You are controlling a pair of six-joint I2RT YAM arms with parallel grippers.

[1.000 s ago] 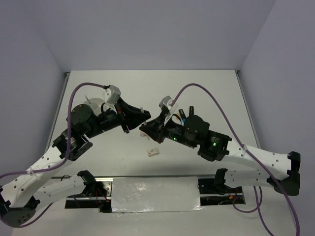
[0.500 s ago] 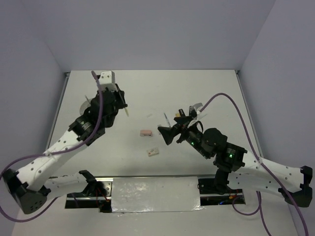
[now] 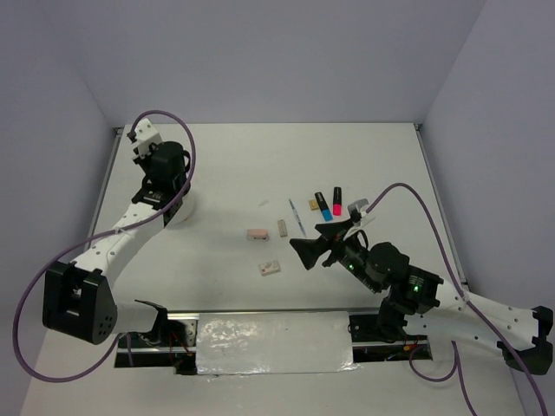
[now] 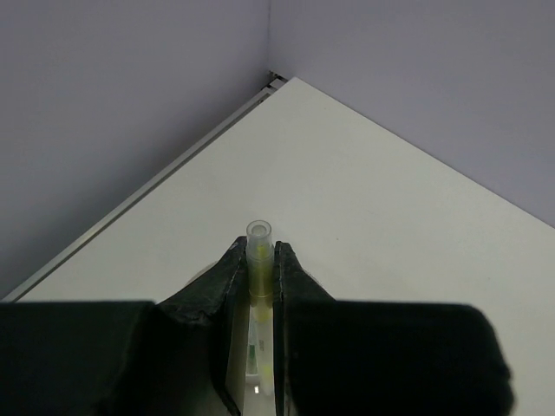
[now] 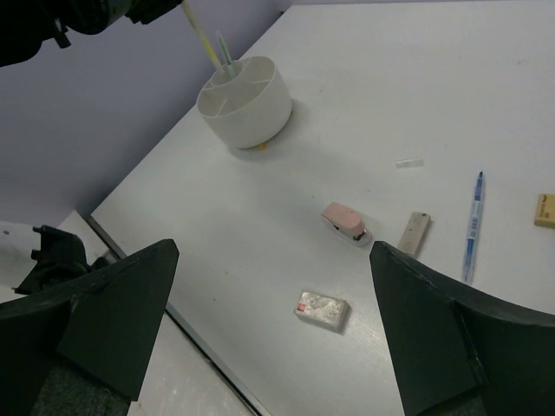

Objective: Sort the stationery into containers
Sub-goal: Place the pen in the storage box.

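white table (image 3: 347,156): left tool (image 4: 260,253) pinches yellow-green pen (image 4: 259,232), right tool (image 5: 273,256) gapes wide.

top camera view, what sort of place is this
Probably a robot lab workcell: a white table boxed in by plain walls, two robot arms bolted at its near edge, and a blue pen, highlighters and a divided white tub set out.

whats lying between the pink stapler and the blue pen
A narrow tan eraser lies between the pink stapler and the blue pen, touching neither; the right wrist view shows it best.
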